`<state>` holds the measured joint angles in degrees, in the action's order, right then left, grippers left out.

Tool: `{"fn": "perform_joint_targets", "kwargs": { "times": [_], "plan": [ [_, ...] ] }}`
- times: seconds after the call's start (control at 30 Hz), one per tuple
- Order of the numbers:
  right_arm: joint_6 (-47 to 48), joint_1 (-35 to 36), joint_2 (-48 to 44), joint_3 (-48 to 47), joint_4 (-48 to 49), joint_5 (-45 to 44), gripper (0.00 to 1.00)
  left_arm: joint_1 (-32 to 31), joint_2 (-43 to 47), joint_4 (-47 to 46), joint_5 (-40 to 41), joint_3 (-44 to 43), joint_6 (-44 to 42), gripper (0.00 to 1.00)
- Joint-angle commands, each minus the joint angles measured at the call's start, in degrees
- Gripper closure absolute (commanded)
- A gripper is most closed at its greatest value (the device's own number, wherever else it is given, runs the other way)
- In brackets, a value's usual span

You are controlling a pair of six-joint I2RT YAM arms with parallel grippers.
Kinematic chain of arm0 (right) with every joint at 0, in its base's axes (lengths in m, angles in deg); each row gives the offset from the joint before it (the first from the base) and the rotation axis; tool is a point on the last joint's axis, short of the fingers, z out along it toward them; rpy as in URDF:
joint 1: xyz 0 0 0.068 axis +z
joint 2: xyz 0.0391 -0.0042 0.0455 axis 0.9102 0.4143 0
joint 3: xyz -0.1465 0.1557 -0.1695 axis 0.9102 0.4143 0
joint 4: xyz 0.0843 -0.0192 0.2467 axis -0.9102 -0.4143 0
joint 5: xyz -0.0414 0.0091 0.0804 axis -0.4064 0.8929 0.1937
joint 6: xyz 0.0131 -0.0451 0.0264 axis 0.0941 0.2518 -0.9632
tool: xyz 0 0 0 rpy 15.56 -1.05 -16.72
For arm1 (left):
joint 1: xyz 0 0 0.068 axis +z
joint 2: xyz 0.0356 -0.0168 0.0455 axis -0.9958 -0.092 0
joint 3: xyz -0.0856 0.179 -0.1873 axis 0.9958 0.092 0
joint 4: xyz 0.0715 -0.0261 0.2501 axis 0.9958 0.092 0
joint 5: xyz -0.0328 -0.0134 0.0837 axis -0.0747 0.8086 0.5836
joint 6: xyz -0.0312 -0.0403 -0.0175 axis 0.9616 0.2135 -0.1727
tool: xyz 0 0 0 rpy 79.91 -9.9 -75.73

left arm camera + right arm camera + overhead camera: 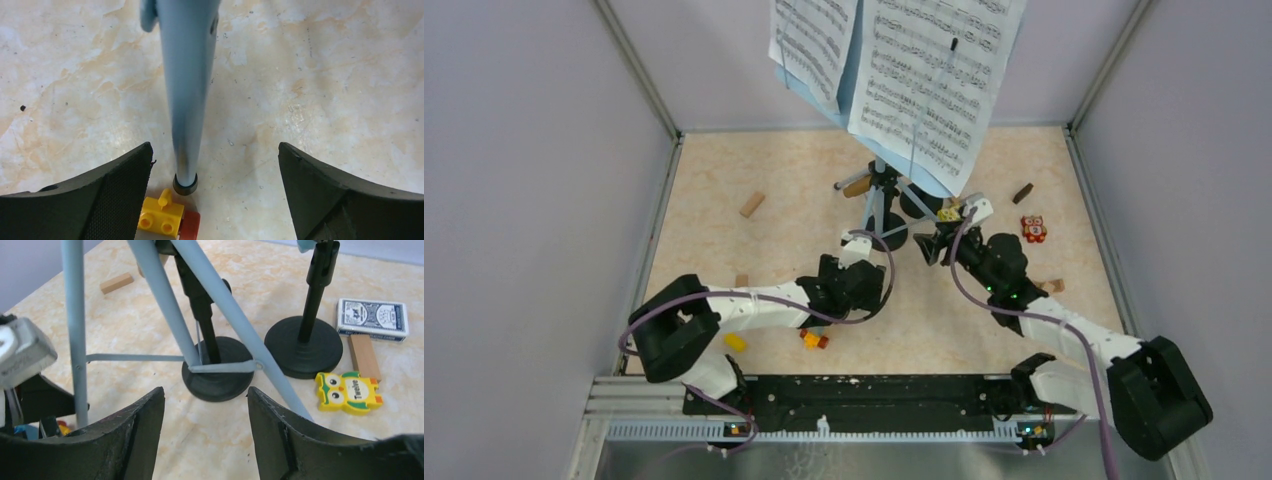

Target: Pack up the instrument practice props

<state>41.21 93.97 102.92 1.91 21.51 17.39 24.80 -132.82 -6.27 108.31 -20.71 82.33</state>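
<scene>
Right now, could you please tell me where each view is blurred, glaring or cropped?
Top external: even light, faint shadows, sheet-music pages cut by the top edge. Left wrist: tripod leg soft near the lens, sharper at its rubber foot. Right wrist: mic holders and owl toy crisp, no glare.

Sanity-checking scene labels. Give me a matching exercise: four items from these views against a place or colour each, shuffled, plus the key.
Things:
1. tripod leg
2. sheet-music pages
3. owl figure
4. card box

Descriptions:
A. blue and white, lying flat
B. between the open fingers of the left hand
C. yellow, next to a black round mic holder base
D. propped on the pale-blue rack

Pairs: 1-B, 2-D, 3-C, 4-A
</scene>
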Motion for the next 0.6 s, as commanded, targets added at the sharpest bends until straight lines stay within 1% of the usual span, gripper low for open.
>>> {"fn": "perform_joint_targets", "kwargs": {
  "times": [0.0, 0.1, 0.23, 0.33, 0.43, 0.57],
  "plan": [
    [-2.7, 0.4, -8.5, 0.7, -8.3, 0.8, 0.39, -0.6, 5.8, 1.7, -1.9, 0.1, 0.2, 0.01],
    [-5.6, 0.5, -14.0, -0.3, -15.5, 0.2, 0.39, -1.0, 11.1, 3.3, -4.3, -0.3, -1.6, 0.01],
    [-9.7, 0.5, -22.6, -2.1, -26.3, -1.1, 0.39, -1.0, 20.2, 4.7, -10.0, -0.4, -5.7, 0.01],
    [-14.1, 0.5, -28.9, -4.3, -34.6, -4.1, 0.39, -0.9, 27.8, 5.6, -14.2, -0.3, -9.0, 0.01],
    [-15.8, 0.4, -33.2, -9.0, -43.7, -5.6, 0.39, -1.0, 34.7, 7.0, -15.7, -1.1, -11.0, 0.01],
    [-15.3, 0.5, -35.1, -18.1, -53.6, -1.5, 0.40, -0.9, 41.2, 9.1, -16.4, -5.1, -13.5, 0.05]
  ]
}}
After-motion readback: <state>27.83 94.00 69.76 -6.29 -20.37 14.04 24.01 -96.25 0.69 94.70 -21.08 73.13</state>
